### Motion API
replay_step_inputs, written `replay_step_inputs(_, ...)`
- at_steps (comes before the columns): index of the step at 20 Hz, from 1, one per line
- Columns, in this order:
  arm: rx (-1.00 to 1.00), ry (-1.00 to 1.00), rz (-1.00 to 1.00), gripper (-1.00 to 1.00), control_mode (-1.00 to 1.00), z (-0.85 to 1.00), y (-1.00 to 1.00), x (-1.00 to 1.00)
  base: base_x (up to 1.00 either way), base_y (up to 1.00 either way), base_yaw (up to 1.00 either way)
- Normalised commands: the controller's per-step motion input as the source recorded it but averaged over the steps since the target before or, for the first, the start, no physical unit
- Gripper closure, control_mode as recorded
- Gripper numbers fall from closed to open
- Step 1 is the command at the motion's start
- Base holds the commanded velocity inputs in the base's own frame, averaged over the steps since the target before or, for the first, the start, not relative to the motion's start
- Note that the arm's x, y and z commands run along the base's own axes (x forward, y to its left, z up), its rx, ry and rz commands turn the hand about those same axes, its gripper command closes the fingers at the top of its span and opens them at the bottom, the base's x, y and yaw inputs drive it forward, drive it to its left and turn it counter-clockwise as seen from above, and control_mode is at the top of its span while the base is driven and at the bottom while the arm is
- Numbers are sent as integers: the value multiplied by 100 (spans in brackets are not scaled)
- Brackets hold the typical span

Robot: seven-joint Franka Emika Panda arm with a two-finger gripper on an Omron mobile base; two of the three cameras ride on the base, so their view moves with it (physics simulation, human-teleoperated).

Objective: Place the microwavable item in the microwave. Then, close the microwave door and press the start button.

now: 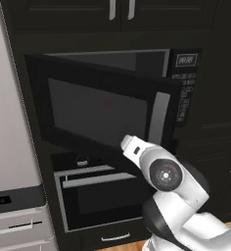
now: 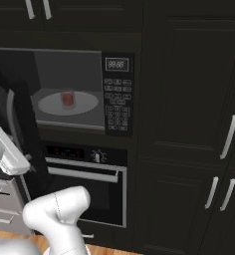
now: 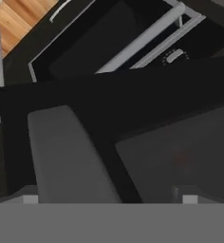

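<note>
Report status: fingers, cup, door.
Gripper open, empty, up against the door handle. Cup on the turntable plate inside the microwave. Door partly open; nothing blocking.

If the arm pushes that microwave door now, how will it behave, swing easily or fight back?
The microwave door stands half open on a side hinge, so it should probably swing shut. It looks stiff and flat, unlikely to flex. The open gripper sits by its handle.

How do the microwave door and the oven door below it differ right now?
The microwave door stands partly open, swung out from the cavity; the oven door is shut flat. The microwave door's handle runs vertically along its free edge; the oven door's handle is a horizontal bar across the top. Both are black with a dark window and a silver-grey handle.
</note>
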Motion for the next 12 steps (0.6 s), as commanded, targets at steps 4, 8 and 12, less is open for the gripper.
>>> replay_step_inputs(4,0,5,-13,-100,-100,1,6,90,0,0,0)
replay_step_inputs(8,0,7,-20,-100,-100,0,22,100,0,0,0)
replay_step_inputs(12,0,5,-19,-100,-100,0,23,85,0,0,0)
